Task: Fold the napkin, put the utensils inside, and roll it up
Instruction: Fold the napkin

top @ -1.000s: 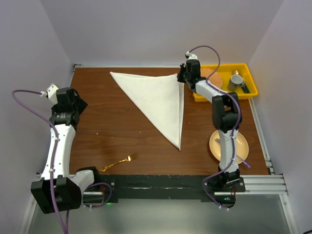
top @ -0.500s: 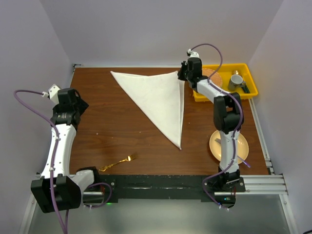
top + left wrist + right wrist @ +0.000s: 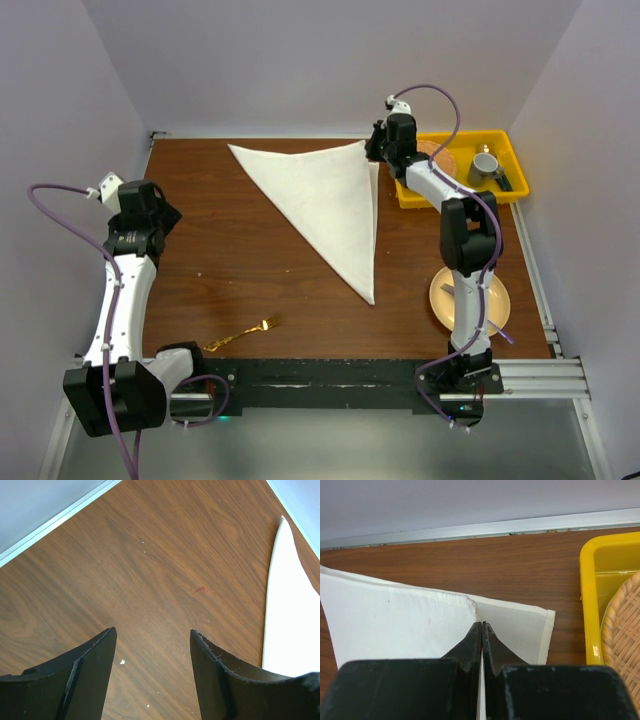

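Observation:
The off-white napkin (image 3: 330, 210) lies folded into a triangle on the far middle of the brown table. My right gripper (image 3: 373, 152) is at its far right corner. In the right wrist view the gripper (image 3: 481, 624) is shut, with a thin strip of the napkin's (image 3: 395, 615) top layer pinched between the jaws. The lower layer's corner sticks out past it. The gold fork (image 3: 243, 334) lies near the front edge, left of centre. My left gripper (image 3: 168, 215) is open and empty over bare table at the left (image 3: 152, 632), with the napkin's edge (image 3: 290, 620) to its right.
A yellow bin (image 3: 508, 150) at the far right holds a woven mat (image 3: 625, 625) and a grey cup (image 3: 485, 166). A cream plate (image 3: 495, 300) with a purple-ended utensil (image 3: 505, 337) sits by the right arm's base.
My right gripper has risen a little with the napkin's top corner. The napkin's near tip has shifted slightly right. The left arm has barely moved.

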`<action>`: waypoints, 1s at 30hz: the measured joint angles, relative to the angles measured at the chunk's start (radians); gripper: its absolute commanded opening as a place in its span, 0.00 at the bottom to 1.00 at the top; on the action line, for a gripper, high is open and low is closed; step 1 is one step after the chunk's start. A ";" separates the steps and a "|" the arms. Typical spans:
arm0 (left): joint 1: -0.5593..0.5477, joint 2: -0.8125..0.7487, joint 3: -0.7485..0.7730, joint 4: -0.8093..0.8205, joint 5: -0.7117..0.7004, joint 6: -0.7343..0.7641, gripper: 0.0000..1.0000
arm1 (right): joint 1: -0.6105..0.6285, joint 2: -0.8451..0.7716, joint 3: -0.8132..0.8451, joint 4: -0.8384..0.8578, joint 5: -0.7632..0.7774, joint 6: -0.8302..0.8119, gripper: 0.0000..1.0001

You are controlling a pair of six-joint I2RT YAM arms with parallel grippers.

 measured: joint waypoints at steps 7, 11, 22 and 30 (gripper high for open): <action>0.000 0.000 0.000 0.008 0.003 0.000 0.66 | -0.002 0.010 0.001 -0.001 0.003 0.000 0.00; 0.000 0.007 0.000 0.009 0.010 0.000 0.66 | -0.003 0.028 0.006 0.000 0.012 -0.002 0.00; -0.013 0.035 -0.005 0.012 0.035 0.000 0.66 | -0.015 0.108 0.051 -0.008 0.055 -0.030 0.00; -0.025 0.050 -0.006 0.018 0.041 0.000 0.66 | -0.015 0.158 0.087 -0.033 0.090 -0.047 0.00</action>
